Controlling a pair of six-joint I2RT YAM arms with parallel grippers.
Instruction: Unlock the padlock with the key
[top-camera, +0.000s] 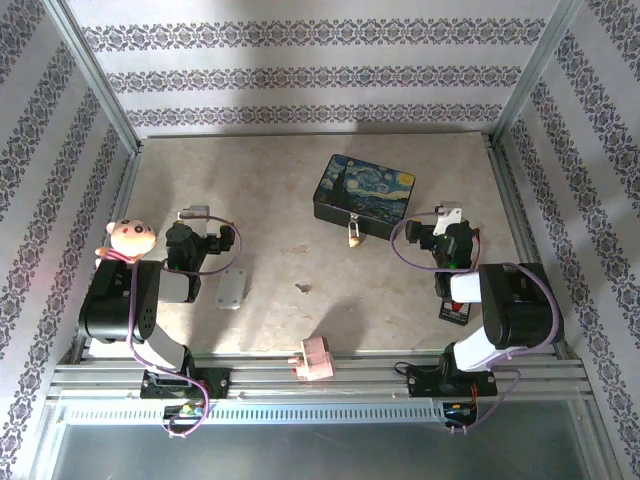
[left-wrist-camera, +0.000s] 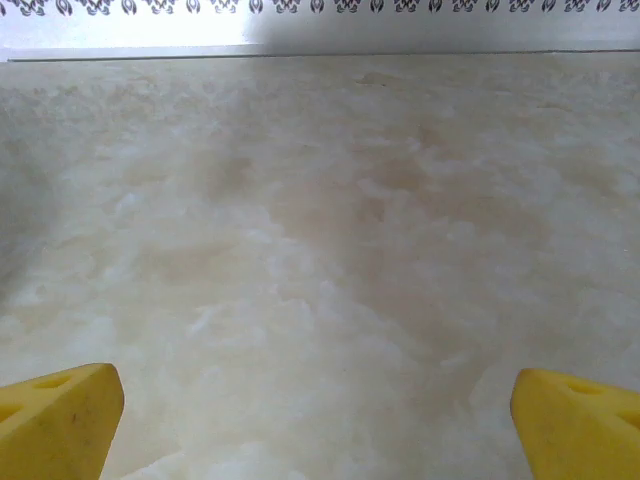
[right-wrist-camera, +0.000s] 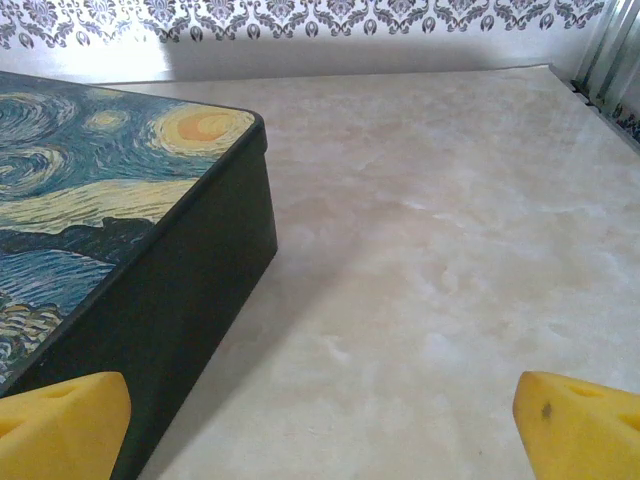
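padlock (top-camera: 354, 234) at tin (top-camera: 365, 188) front, body pointing nearward, key (top-camera: 301, 288) apart

Dark blue tin (top-camera: 364, 189) with yellow swirling stars, brass-gold padlock (top-camera: 354, 236), beige mottled table (top-camera: 280, 180), floral-striped white walls (top-camera: 300, 60)

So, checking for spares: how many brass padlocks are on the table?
1. The tiny brass-gold padlock sits at the near side of the dark blue starry-night tin; the tin could hide more.

glossy printed tin (right-wrist-camera: 130, 210), matt mottled table (left-wrist-camera: 320, 250), brass-gold metal padlock (top-camera: 354, 236).
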